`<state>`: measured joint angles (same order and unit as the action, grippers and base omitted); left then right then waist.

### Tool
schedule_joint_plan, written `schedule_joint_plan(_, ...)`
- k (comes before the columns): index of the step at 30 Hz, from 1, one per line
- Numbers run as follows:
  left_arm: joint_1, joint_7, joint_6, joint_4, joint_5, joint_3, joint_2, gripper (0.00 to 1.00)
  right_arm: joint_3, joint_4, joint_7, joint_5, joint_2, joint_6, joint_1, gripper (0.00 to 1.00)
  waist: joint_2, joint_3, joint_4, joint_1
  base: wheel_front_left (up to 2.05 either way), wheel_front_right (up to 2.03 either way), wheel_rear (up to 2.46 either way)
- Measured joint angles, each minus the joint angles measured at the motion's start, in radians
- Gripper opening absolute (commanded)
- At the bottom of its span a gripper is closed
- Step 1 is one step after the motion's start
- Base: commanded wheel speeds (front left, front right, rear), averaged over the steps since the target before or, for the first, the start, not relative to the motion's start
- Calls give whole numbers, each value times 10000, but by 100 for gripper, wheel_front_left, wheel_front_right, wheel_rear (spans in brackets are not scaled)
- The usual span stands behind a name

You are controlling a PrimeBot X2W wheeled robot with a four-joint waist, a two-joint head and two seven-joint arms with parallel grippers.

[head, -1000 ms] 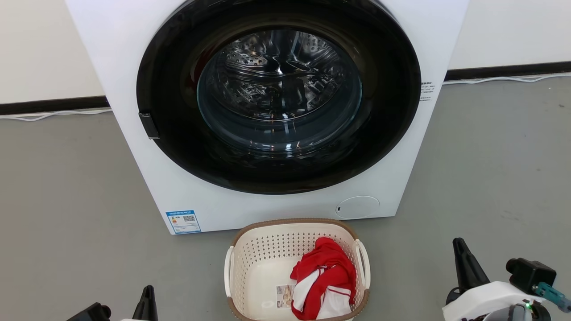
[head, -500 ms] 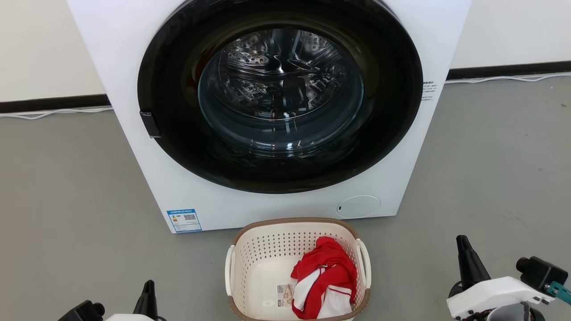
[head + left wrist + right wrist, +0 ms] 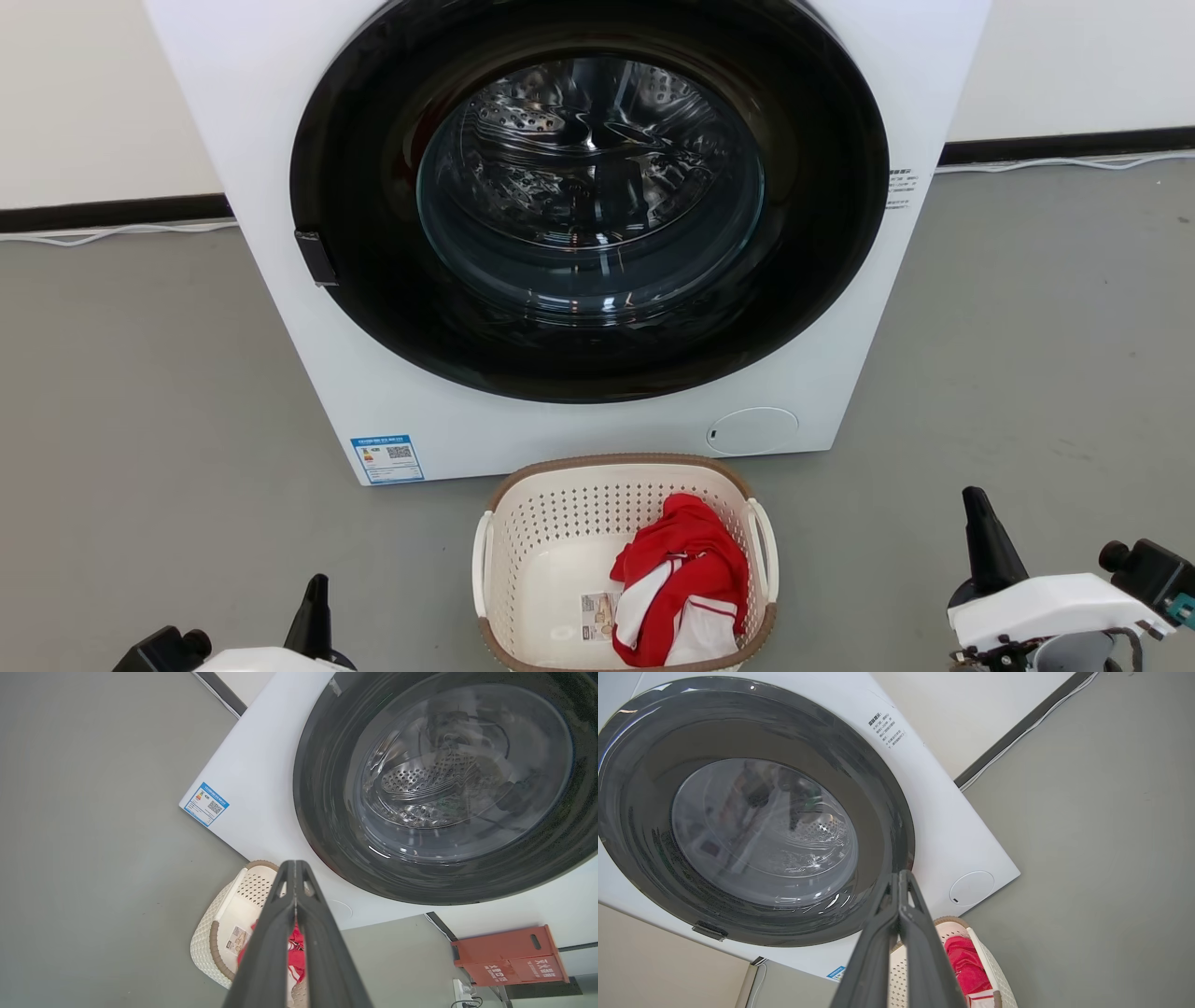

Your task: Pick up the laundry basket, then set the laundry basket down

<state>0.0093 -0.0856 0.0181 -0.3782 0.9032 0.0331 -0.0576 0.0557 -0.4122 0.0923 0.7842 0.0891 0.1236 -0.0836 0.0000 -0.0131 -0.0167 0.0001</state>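
The laundry basket (image 3: 551,551), cream-white and perforated with a brown rim and white side handles, stands on the grey floor just in front of the washing machine. A red and white garment (image 3: 686,588) and a paper label (image 3: 596,618) lie inside it. My left gripper (image 3: 317,590) is shut at the lower left, well left of the basket. At the lower right my right gripper (image 3: 976,504) is shut, apart from the basket's right handle. From the left wrist, the shut left gripper (image 3: 294,864) crosses the basket (image 3: 219,933). From the right wrist, the shut right gripper (image 3: 902,875) rises beside the basket (image 3: 994,970).
A white front-loading washing machine (image 3: 373,401) with a dark round door (image 3: 588,196) stands close behind the basket. White cables run along the black skirting at the wall. A red box (image 3: 509,956) stands on the floor beside the machine.
The head view has shifted slightly. Both grippers sit a little differently in it: the left tip higher, the right arm further right. The basket has not moved.
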Motion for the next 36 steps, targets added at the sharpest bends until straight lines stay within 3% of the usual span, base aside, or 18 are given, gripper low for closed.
schedule_joint_plan(36,-352,999,527,520,3601,272,98,0,395,715,-1024,4196,-211,0,0,0,0,84,88,0,0,0,0)
